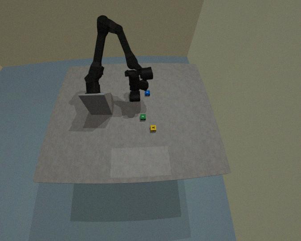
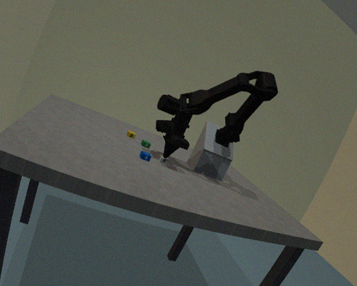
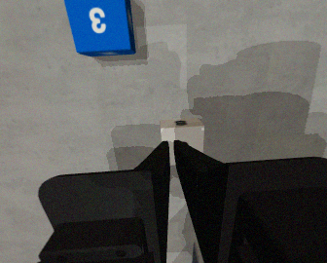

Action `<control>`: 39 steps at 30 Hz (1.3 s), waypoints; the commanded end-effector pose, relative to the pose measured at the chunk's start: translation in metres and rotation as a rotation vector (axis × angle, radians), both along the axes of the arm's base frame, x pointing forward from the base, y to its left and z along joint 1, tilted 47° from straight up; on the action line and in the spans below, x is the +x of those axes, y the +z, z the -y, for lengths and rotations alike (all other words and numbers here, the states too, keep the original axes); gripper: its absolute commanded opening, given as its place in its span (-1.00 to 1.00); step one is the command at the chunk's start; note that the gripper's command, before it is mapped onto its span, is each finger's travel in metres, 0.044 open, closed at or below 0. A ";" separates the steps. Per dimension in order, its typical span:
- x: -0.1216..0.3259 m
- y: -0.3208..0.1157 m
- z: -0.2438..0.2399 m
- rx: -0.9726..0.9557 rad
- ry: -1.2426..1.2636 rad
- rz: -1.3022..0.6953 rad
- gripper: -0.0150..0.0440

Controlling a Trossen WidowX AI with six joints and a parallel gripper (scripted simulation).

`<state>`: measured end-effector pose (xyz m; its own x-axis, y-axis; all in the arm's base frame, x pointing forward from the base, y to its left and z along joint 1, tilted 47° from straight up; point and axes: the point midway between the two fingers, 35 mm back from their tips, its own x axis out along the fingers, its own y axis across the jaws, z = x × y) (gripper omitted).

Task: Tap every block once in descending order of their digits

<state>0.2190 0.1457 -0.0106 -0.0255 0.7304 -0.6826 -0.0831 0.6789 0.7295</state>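
On the bench (image 1: 190,150) (image 2: 97,187), top view: pedestal (image 1: 96,104) (image 2: 211,163), left. Block 3 (image 1: 147,93) (image 2: 145,156) (image 3: 103,26), right of the gripper (image 1: 135,96) (image 2: 165,156) (image 3: 170,146). Block 2 (image 1: 143,117) (image 2: 145,144), below block 3. Outer block (image 1: 153,127) (image 2: 131,134), below and right of block 2. Near block (image 2: 163,160) (image 3: 192,135), at the gripper's tips; contact unclear.

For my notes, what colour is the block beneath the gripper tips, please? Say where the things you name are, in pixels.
White (image 2: 162,160) (image 3: 194,132); the wrist view shows it best.
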 end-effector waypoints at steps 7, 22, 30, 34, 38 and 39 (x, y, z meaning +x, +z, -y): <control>0.002 0.022 0.025 -0.006 -0.002 -0.001 -0.42; 0.027 0.063 0.094 -0.013 -0.004 0.001 -0.42; 0.090 0.012 0.153 -0.024 -0.006 0.005 -0.42; 0.110 -0.025 0.185 -0.024 -0.005 0.006 -0.42; 0.121 -0.068 0.217 -0.020 -0.003 0.008 -0.42; 0.122 -0.078 0.223 -0.018 -0.002 0.009 -0.42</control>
